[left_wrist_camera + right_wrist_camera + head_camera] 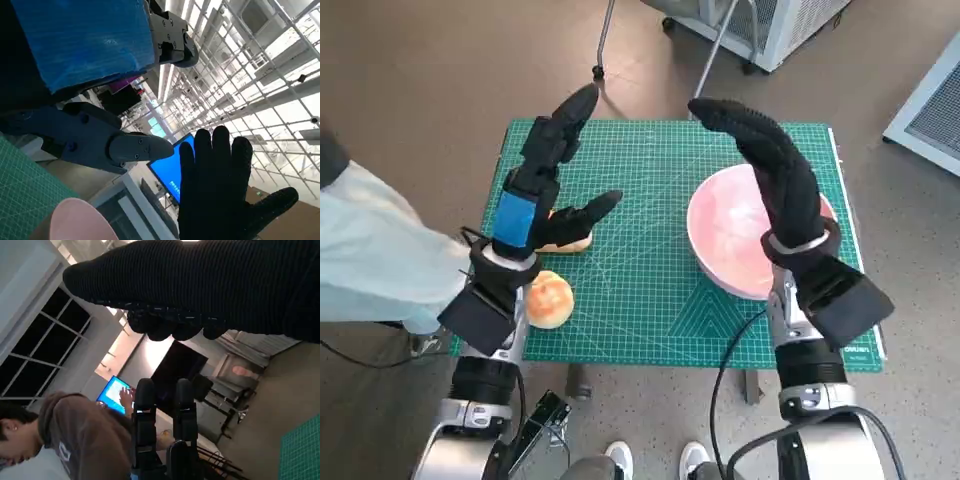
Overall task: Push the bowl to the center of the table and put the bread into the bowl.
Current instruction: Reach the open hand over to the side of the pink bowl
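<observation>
Looking down from the head camera, you saw the green cutting mat with white grid lines [650, 270] that covered the small table, and I place everything by this mat. The round pale pink bowl [725, 235] sat on the right part of the mat, near its right edge and not in the middle. The golden-brown bread roll [549, 299] lay on the near left corner of the mat. A second pale piece of bread [570, 243] lay a little farther in along the left side, mostly hidden under the thumb of the left hand.

The left hand with the blue tape [545, 180] was raised above the left part of the mat. Its fingers were stretched out and apart, the thumb spread toward the centre, and it held nothing. The right hand in the black knitted glove [775, 175] was raised above the bowl, also with straight fingers and empty; it did not touch the bowl's rim.

In the left wrist view the gloved hand showed flat and spread, with a piece of the pink rim below. In the right wrist view a person in a brown hooded top [75, 440] sat beyond the mat.
</observation>
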You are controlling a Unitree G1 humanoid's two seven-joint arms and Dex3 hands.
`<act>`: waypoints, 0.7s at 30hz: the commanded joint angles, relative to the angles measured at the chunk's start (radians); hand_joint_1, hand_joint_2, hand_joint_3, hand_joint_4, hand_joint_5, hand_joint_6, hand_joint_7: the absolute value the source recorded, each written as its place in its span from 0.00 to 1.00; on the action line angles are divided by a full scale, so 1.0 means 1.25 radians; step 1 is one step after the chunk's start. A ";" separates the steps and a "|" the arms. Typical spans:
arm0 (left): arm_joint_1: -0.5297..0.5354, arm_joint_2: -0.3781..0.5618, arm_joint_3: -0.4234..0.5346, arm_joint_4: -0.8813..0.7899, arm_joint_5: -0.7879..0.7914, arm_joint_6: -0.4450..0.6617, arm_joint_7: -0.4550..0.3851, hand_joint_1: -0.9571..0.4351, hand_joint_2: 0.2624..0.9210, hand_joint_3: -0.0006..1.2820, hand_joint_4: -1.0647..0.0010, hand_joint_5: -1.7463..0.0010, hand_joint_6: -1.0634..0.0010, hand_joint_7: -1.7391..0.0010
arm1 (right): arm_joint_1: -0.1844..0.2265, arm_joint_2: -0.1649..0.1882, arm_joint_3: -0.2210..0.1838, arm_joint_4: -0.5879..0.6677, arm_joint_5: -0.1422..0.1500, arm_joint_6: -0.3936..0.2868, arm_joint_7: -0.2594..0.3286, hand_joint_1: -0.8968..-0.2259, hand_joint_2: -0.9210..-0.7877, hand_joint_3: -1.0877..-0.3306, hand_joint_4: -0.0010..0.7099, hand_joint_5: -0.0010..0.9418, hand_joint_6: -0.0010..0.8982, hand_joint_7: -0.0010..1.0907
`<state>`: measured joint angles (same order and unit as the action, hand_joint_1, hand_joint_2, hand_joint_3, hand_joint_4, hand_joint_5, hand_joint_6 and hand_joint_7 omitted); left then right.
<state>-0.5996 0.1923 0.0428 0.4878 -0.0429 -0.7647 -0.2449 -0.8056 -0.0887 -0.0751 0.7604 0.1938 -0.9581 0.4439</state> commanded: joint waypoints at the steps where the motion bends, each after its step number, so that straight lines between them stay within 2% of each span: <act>1: 0.002 0.005 0.001 0.000 -0.001 -0.011 -0.004 0.39 1.00 0.23 0.76 0.99 0.84 0.78 | 0.018 0.001 -0.002 0.007 0.001 -0.001 0.000 0.39 0.00 0.29 0.31 0.00 0.00 0.58; 11: 0.007 0.006 -0.002 -0.003 0.003 -0.014 -0.006 0.40 1.00 0.24 0.76 0.99 0.84 0.78 | 0.014 -0.005 -0.010 0.025 0.005 -0.009 0.004 0.38 0.00 0.29 0.31 0.00 0.00 0.59; 15: 0.009 0.007 -0.002 0.001 0.001 -0.018 -0.009 0.40 1.00 0.24 0.76 0.99 0.84 0.78 | 0.011 -0.022 -0.024 0.039 0.025 -0.009 0.020 0.38 0.00 0.29 0.31 0.00 0.00 0.59; 21: 0.011 0.010 0.002 0.010 -0.002 -0.024 -0.013 0.40 1.00 0.25 0.76 0.99 0.84 0.78 | 0.005 -0.058 -0.065 0.077 0.068 -0.013 0.052 0.37 0.00 0.31 0.31 0.00 0.00 0.59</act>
<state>-0.5972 0.1949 0.0424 0.4889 -0.0417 -0.7806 -0.2546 -0.8074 -0.1356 -0.1289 0.8217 0.2525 -0.9716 0.4867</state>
